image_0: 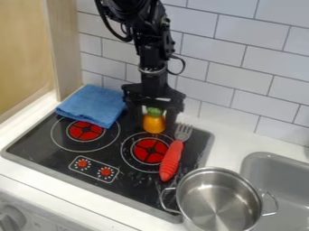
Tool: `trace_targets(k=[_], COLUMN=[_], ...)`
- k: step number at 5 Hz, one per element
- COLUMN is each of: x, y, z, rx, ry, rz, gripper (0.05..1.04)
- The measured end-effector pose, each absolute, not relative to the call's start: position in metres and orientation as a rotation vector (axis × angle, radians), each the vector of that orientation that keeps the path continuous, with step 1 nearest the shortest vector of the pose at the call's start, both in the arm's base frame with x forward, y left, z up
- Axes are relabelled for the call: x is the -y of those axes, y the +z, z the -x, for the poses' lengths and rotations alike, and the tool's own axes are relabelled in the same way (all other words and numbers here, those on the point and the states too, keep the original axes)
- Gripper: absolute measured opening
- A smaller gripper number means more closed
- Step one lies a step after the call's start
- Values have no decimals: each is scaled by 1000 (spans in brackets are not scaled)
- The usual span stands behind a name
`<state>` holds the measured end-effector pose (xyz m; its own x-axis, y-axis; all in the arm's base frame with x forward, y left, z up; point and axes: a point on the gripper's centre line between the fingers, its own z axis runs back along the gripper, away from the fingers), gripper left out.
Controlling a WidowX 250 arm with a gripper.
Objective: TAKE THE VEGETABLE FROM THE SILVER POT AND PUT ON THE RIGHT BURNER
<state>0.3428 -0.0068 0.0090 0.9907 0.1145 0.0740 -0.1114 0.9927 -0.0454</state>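
Camera view: your fingers (172, 117) pinch the orange vegetable (154, 124) at the right burner's (149, 150) back edge. Ease it forward to the burner's middle, clear of the fork (170, 160) alongside, lower until its base seats, then release gently. The arm (154, 52) hangs nearly vertical behind the burner.

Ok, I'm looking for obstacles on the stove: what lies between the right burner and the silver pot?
The red-handled fork lies between the right burner and the silver pot, as the camera view shows.
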Motion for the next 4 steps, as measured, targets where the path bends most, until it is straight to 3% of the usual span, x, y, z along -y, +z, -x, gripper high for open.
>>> trace_targets(k=[2, 4], x=[9, 13], y=[26, 75], z=[-343, -326], rx=[121, 241], ry=[100, 56], rz=[59, 88], gripper=[999, 999])
